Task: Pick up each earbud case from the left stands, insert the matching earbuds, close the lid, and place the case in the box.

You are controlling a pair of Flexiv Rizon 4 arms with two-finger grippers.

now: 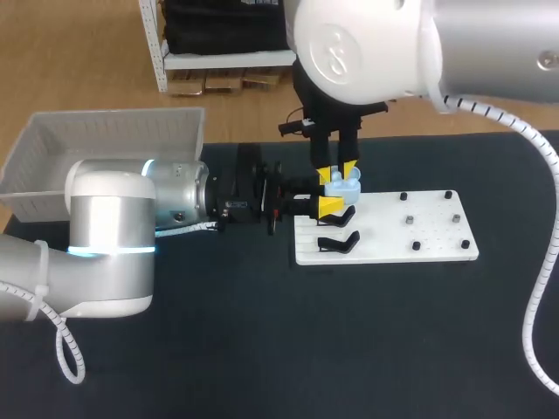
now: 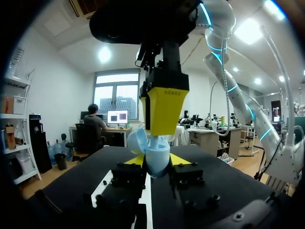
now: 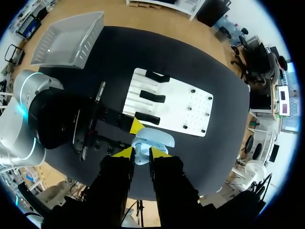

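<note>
**Earbud step in hand, case held off the board**

The light blue plastic earbud case (image 1: 342, 184), lid hinged open, hangs just above the black stands (image 1: 339, 242) at the left end of the flat white board (image 1: 410, 253). The left gripper (image 2: 159, 161) pinches it from both sides, narrowly parted. The right gripper (image 3: 142, 152) stands straight over it, right at the case; whether it has hold of an earbud, I cannot tell. This looks like insertion. Next up: a straight seating push, the lid flipped down, then the carry to the white slatted plastic basket (image 1: 52, 140).
</note>
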